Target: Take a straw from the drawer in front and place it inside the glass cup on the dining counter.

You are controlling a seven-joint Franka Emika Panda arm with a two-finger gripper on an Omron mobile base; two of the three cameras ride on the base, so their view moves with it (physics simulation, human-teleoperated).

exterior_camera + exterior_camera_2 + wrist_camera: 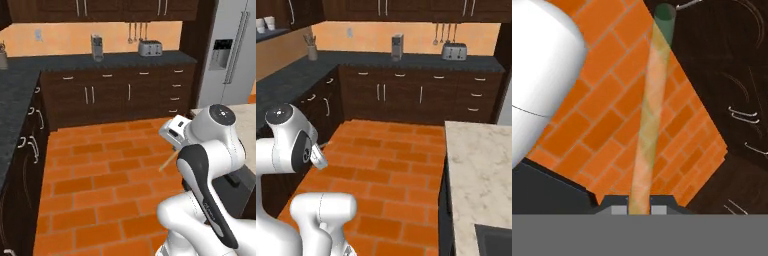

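In the hand view my gripper [639, 208] is shut on the straw [649, 115], a pale tan stick that rises from between the two dark finger tips toward the top of the view. Part of the straw [167, 163] also pokes out to the left of my forearm, above the brick floor. The dining counter [481, 165] is the beige marbled top at the right, with its dark sink [496, 240] at the lower corner; a strip of the same counter [248, 122] lies behind my arm. The glass cup is out of view.
A black granite counter [20, 85] over dark wood cabinets [115, 92] wraps the left and far walls, with a toaster [150, 48] and a steel fridge [230, 55]. An orange brick floor [391, 170] lies between the cabinets and the island.
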